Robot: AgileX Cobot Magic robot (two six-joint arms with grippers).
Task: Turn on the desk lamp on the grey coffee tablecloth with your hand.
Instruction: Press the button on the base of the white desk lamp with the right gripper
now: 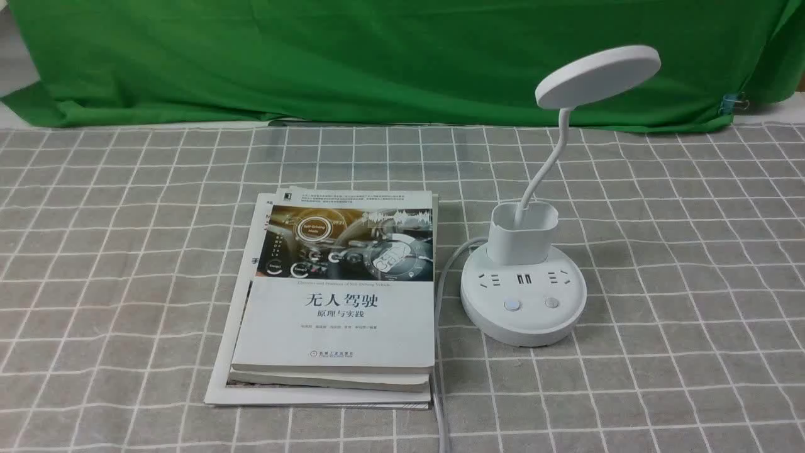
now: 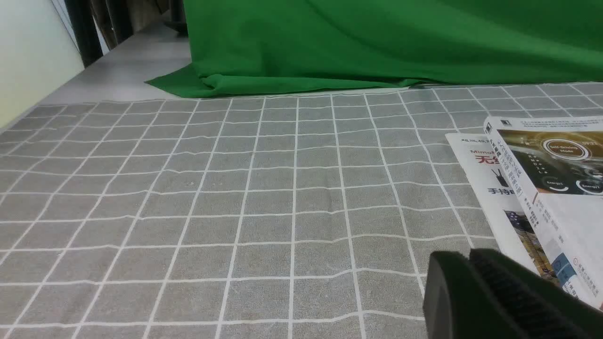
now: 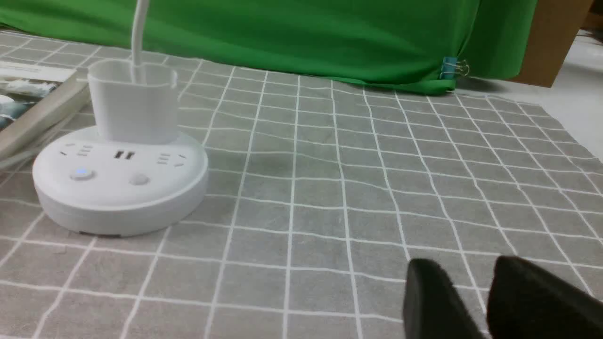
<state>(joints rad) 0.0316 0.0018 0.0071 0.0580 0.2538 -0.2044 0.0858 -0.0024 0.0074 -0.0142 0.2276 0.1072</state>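
Observation:
The white desk lamp [image 1: 523, 302] stands on the grey coffee tablecloth [image 1: 126, 251], right of centre. Its disc head [image 1: 597, 75] is unlit and tilts on a thin neck rising from the cup holder [image 1: 522, 236]. Two buttons [image 1: 512, 305] sit on the base front. In the right wrist view the lamp base [image 3: 120, 183] shows a faint blue glow on one button [image 3: 81, 174]. My right gripper [image 3: 466, 263] is open and empty, well apart from the base. My left gripper [image 2: 466, 256] is shut and empty beside the books. Neither arm shows in the front view.
A stack of books [image 1: 339, 296] lies left of the lamp; it also shows in the left wrist view [image 2: 541, 188]. The lamp's grey cable [image 1: 440, 296] runs between books and base toward the front edge. A green backdrop cloth [image 1: 314, 56] with a blue clip [image 1: 732, 102] lies behind.

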